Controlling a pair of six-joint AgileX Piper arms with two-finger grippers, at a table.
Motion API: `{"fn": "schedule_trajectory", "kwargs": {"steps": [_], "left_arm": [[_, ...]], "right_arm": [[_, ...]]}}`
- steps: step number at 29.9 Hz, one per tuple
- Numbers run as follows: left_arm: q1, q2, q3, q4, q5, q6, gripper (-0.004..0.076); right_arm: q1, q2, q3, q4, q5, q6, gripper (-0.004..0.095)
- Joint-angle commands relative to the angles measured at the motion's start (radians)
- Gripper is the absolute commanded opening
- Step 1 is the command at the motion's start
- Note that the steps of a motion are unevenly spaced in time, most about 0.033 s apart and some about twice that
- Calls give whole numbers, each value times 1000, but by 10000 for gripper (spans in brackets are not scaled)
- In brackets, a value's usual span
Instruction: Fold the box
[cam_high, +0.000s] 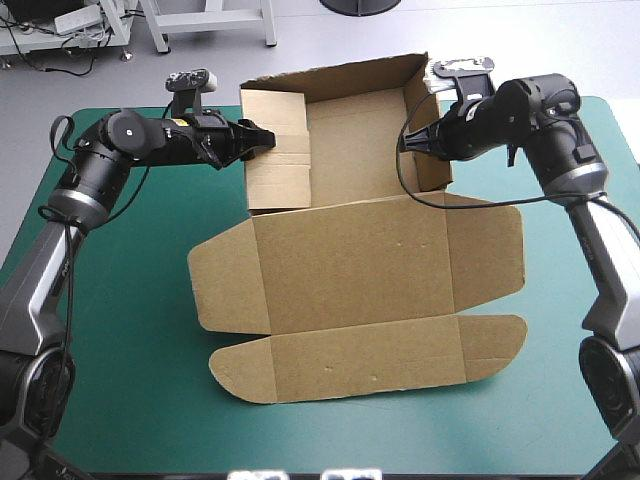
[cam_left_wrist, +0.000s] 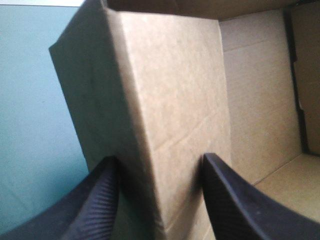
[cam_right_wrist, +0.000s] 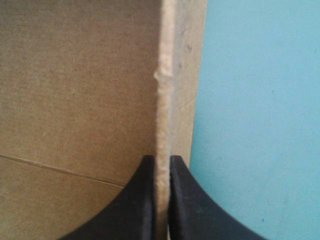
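a brown box (cam_high: 350, 250) lies in the middle of a table's teal-green cover (cam_high: 130, 380), its far half raised into an open tray and its lid (cam_high: 370, 350) flat on the near side, a layout that only the high view takes in. at the tray's left wall (cam_high: 275, 150), the left gripper (cam_high: 262, 138) reaches in from the left side of the table. from above its fingers are hard to read. the left wrist view shows them standing well apart, one outside the wall and one inside, with the thick folded board (cam_left_wrist: 175, 90) between them; whether they press on it cannot be told. across the tray, the right gripper (cam_high: 405, 143) meets the right wall (cam_high: 432, 170) from the right. the right wrist view shows what the high view hides: the two black fingers (cam_right_wrist: 145, 200) all but closed on the wall's pale cut edge, with the tray's brown inside to one side and bare cover (cam_right_wrist: 260, 100) to the other.
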Motion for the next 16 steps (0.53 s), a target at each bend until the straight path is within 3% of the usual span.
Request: {"fn": "schedule_trajectory", "kwargs": {"steps": [1,7,16], "left_arm": [[-9,-52,-36,23,-9,-69,357],[-34,-52,-36,148,-10,-160,309],[-86,-52,-36,269,-45,-245,222]], "right_arm": [[44,-41,-25,23,-70,40,-2],[83,-21,-29,22,-88,74,-2],[152,-7,-29,-76,-92,131,-2]]}}
